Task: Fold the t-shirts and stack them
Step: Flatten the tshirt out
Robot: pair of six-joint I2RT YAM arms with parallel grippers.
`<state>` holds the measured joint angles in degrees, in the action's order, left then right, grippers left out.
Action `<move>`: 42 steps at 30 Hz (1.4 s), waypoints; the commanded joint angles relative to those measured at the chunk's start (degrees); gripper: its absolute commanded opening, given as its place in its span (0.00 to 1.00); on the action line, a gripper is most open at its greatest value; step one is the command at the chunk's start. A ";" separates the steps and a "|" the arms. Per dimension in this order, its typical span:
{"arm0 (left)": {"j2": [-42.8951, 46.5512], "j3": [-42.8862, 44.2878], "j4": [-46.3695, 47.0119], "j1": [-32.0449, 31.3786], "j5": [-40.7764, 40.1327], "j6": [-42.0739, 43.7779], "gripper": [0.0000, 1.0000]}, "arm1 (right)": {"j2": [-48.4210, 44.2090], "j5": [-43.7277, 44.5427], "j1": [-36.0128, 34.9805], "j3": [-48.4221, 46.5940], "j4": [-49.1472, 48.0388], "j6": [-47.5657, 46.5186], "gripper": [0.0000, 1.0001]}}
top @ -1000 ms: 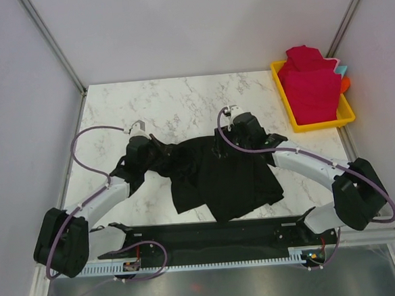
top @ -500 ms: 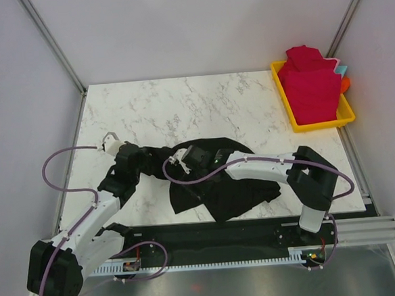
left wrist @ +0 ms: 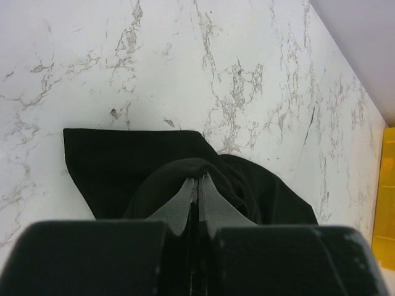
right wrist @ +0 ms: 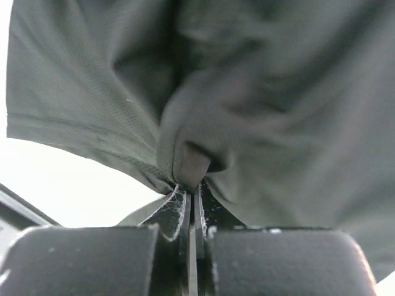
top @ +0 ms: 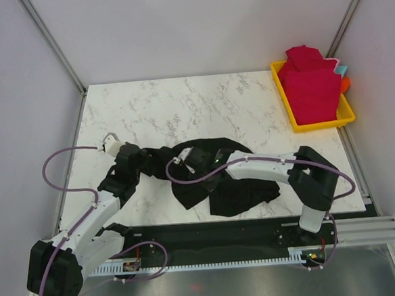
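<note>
- I place everything against the yellow tray [top: 318, 124], which stands on the marble tabletop [top: 181, 102].
- Inside the tray, the crimson t-shirts [top: 312, 86] sit in a folded pile that rises well above its rim.
- The black t-shirt [top: 234, 183] lies crumpled on the tabletop. It is well apart from the tray, off to its left and nearer to the arm bases than the tray is.
- My left gripper [top: 146, 158] is at the end of the black t-shirt farthest from the tray.
- In the left wrist view, the left gripper [left wrist: 197, 180] is pinched tight, with a raised hump of the black t-shirt [left wrist: 123, 166] caught between its tips. I read that as holding the shirt.
- Beyond those tips the cloth spreads flat on the marble. A strip of the yellow tray [left wrist: 389, 197] shows at the edge of that view.
- My right gripper [top: 193, 163] sits on the shirt on the tray side of the left gripper, near it but apart from it. Its arm reaches in across the shirt from the tray side.
- In the right wrist view, the right gripper [right wrist: 191, 185] is closed to a sliver on a nipped bunch of the black t-shirt [right wrist: 278, 92].
- The cloth fills nearly all of that view in loose folds.
</note>
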<state>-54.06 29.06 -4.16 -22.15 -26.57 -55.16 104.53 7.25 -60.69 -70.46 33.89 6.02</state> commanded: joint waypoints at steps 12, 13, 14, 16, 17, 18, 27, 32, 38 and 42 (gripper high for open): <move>1.50 0.21 6.10 0.00 2.05 3.30 0.02 | -28.86 7.08 22.45 12.80 -14.03 12.00 0.14; 1.77 -0.14 6.10 0.00 1.70 3.21 0.02 | -28.42 6.47 22.54 12.63 -14.03 12.17 0.15; 2.20 -0.32 6.10 0.00 1.00 3.04 0.02 | -27.37 5.60 22.54 12.45 -14.03 11.82 0.16; 3.43 -0.84 6.10 0.00 0.47 2.69 0.02 | -26.14 2.27 22.54 12.01 -14.46 11.65 0.29; 3.79 -1.11 6.10 0.00 -0.23 2.60 0.02 | -25.09 1.03 22.54 11.92 -14.47 11.56 0.43; 4.14 -1.37 6.01 0.00 -0.50 2.25 0.02 | -24.47 -0.46 22.54 11.83 -14.55 11.12 0.56; 3.27 -1.73 4.87 0.18 -5.86 -0.04 0.02 | -18.23 -9.89 20.70 9.38 -12.01 8.05 0.71; 0.72 -0.67 4.52 0.09 -5.69 -0.39 0.02 | -11.91 -1.99 16.83 6.30 -6.91 7.34 0.73; 0.62 -0.58 4.52 0.09 -6.57 -0.39 0.02 | -7.77 6.20 15.69 3.92 -1.55 7.34 0.66; 0.28 -0.84 4.52 0.09 -6.92 -0.56 0.02 | -8.81 8.04 15.69 4.10 -1.11 7.69 0.35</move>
<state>-53.74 27.46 -0.73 -22.22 -30.09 -54.04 96.75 10.76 -44.77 -64.03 30.89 13.28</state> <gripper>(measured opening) 0.026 0.440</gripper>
